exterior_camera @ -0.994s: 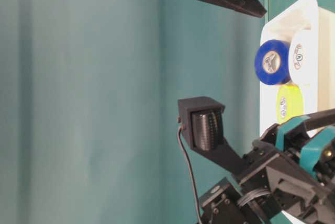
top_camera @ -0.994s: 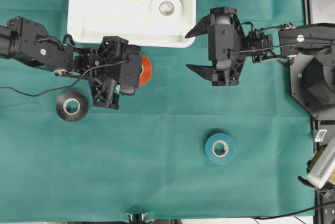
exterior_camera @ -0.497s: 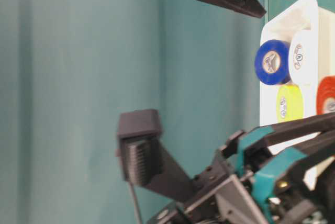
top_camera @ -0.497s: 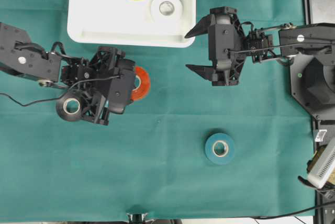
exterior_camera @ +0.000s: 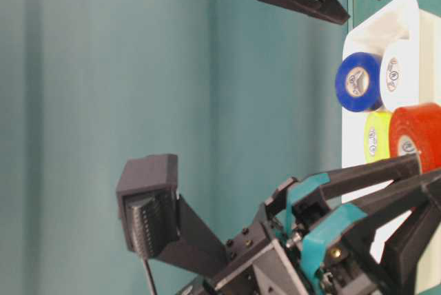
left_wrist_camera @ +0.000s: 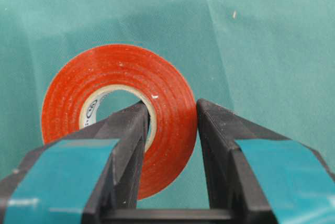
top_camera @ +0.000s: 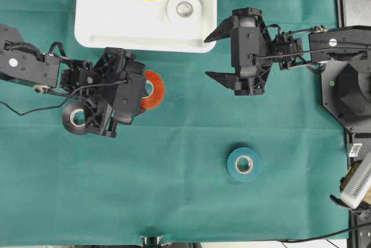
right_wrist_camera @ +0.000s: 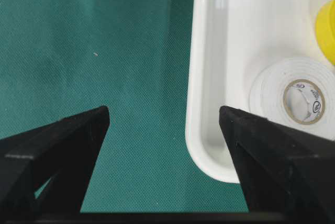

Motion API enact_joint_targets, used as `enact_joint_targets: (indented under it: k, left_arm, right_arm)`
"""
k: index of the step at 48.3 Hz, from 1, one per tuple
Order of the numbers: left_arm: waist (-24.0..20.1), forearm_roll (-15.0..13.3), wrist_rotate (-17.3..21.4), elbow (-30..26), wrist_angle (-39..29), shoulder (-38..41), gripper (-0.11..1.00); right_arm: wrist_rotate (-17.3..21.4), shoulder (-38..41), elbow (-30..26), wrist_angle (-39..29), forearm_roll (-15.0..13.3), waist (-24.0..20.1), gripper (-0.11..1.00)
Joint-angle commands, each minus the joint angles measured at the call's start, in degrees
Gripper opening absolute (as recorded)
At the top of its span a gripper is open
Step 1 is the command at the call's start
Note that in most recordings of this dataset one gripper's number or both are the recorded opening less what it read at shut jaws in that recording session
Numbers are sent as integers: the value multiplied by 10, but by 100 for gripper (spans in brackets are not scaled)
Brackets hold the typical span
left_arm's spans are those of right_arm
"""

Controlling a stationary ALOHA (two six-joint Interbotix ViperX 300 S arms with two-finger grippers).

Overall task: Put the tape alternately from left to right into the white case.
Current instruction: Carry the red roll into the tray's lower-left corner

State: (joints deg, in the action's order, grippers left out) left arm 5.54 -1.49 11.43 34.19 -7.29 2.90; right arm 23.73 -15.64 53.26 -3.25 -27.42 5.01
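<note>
Red-orange roll (left_wrist_camera: 118, 114) pinched in left claw (left_wrist_camera: 171, 130)

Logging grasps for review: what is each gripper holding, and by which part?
The left gripper pinches the red-orange roll through its wall, one finger inside the core. The right gripper holds nothing.

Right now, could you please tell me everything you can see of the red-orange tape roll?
The red-orange roll is a glossy ring of wound tape around a pale core with a printed label inside. The left gripper is shut on it: one finger passes through the core hole, the other presses the outer face, pinching one wall. In the overhead view the roll sits over the green cloth, below the white case and outside it. It is lifted off the cloth.
</note>
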Motion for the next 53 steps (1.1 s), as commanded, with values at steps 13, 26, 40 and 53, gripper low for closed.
enact_joint_targets:
  k: [13, 26, 40, 53]
  left_arm:
    - [-63, 1, 0, 38, -6, -54, 28]
    - [-125, 0, 0, 92, -6, -100, 28]
    - [-180, 2, 4, 127, -2, -117, 28]
    - [-213, 1, 4, 135, 18, -112, 28]
  right_arm:
    - [1, -9, -4, 5, 1, -1, 75]
    - [1, -9, -4, 5, 1, -1, 75]
    - [1, -9, -4, 5, 1, -1, 75]
    - [1, -9, -4, 5, 1, -1, 75]
